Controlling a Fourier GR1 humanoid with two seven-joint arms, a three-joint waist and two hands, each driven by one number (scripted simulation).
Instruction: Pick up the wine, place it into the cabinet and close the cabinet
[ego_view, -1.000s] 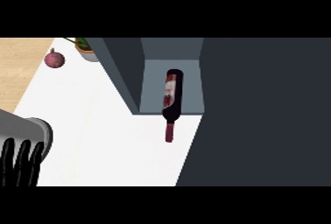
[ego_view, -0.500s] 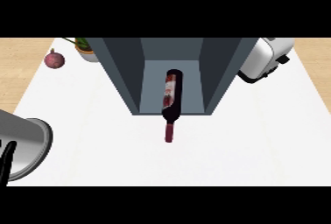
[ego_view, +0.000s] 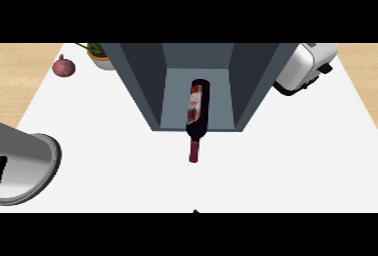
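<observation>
At the lower left edge, one grey metal container shows, with only a black sliver of the left hand (ego_view: 2, 170) beside it (whether its fingers are apart or together cannot be told). One purple fruit (ego_view: 64, 66) lies at the white counter's (ego_view: 295, 165) far left corner, near one potted plant (ego_view: 97, 54). One wine bottle (ego_view: 194, 117) lies inside the one open grey cabinet (ego_view: 148, 85), neck sticking out over the counter. One toaster (ego_view: 303, 70) stands at right.
</observation>
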